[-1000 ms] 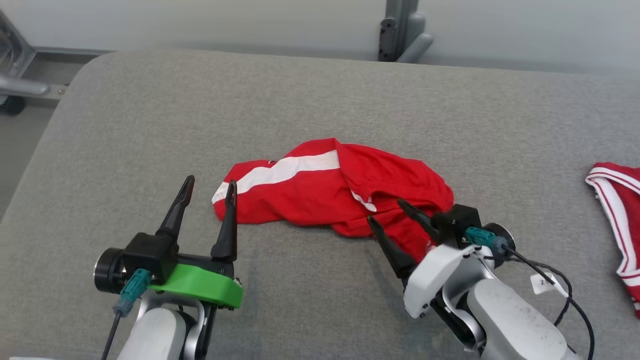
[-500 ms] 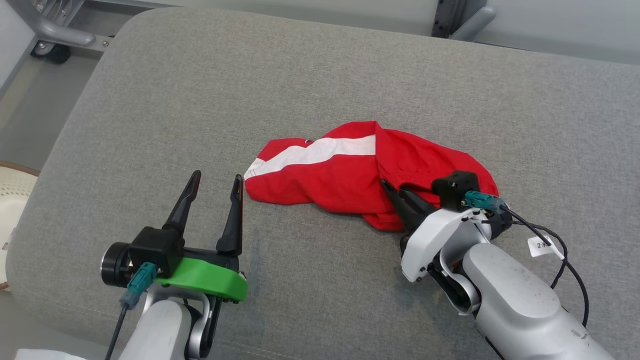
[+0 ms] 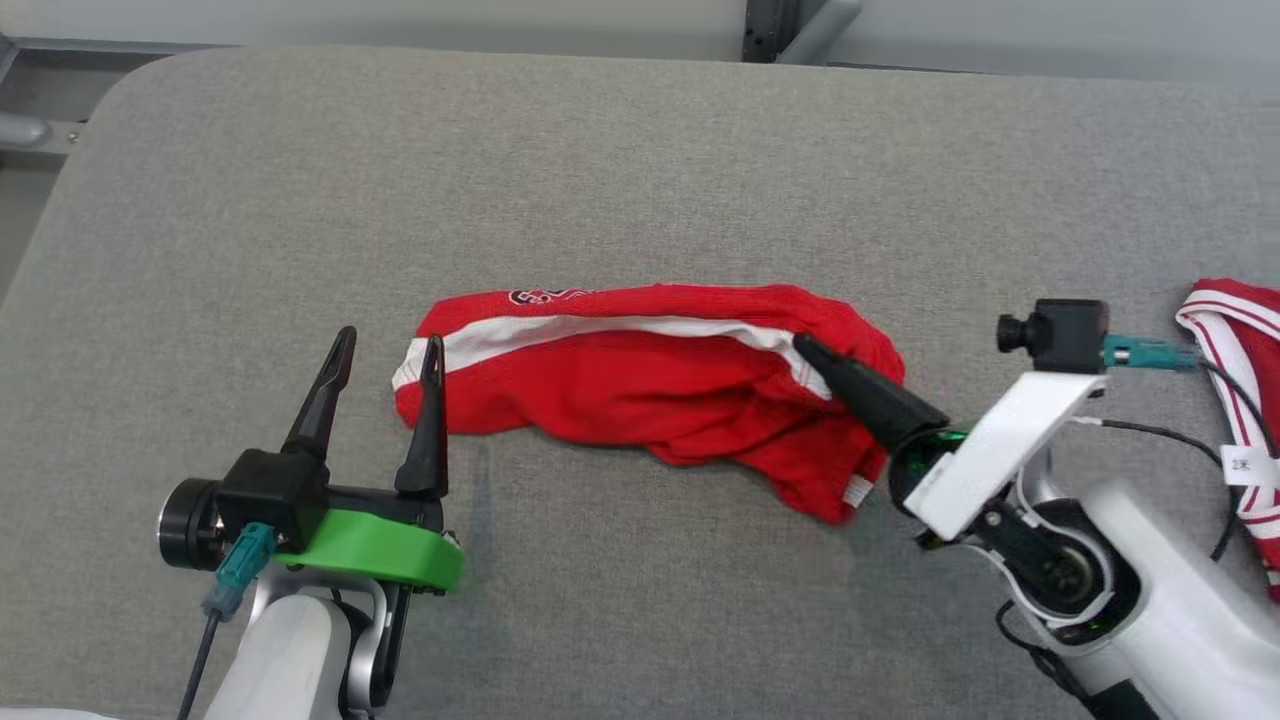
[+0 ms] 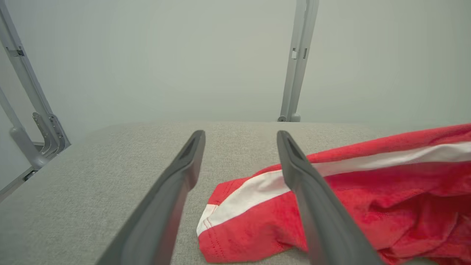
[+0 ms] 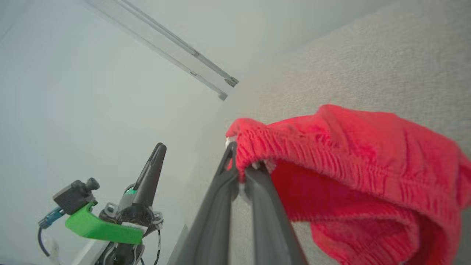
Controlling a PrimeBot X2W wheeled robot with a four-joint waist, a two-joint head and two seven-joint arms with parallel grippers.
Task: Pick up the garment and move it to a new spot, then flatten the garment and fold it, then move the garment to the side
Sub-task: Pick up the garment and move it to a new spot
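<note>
- The red garment point(image 3: 640, 385) lay bunched in a long, low heap on the grey padded surface point(image 3: 600, 180). A white stripe point(image 3: 600, 330) ran along its far side from the left end toward the right end.
- The right gripper point(image 3: 805, 347) was at the garment's right end, its 2 dark fingers pressed together and clamped on the cloth.
- In the right wrist view, the garment's gathered elastic waistband point(image 5: 257, 147) sat pinched between those fingertips. The red cloth rose in a hump just past the pinch (its underside showed as a darker hollow).
- The left gripper point(image 3: 388, 337) stood at the garment's left end with its jaws spread apart and nothing between them.
- In the head view, the tip of the left gripper's right finger point(image 3: 428, 400) overlapped the garment's left edge. Whether it touched the cloth could not be told.
- In the left wrist view, 1 finger stood over bare grey surface. The other crossed in front of the stripe's end.
- A second red-and-white cloth point(image 3: 1235, 340) lay well to the right of the garment, beyond the right arm and partly cut off by the edge of the head view.
- A grey metal post point(image 3: 775, 25) rose beyond the garment, past the far edge of the padded surface.
</note>
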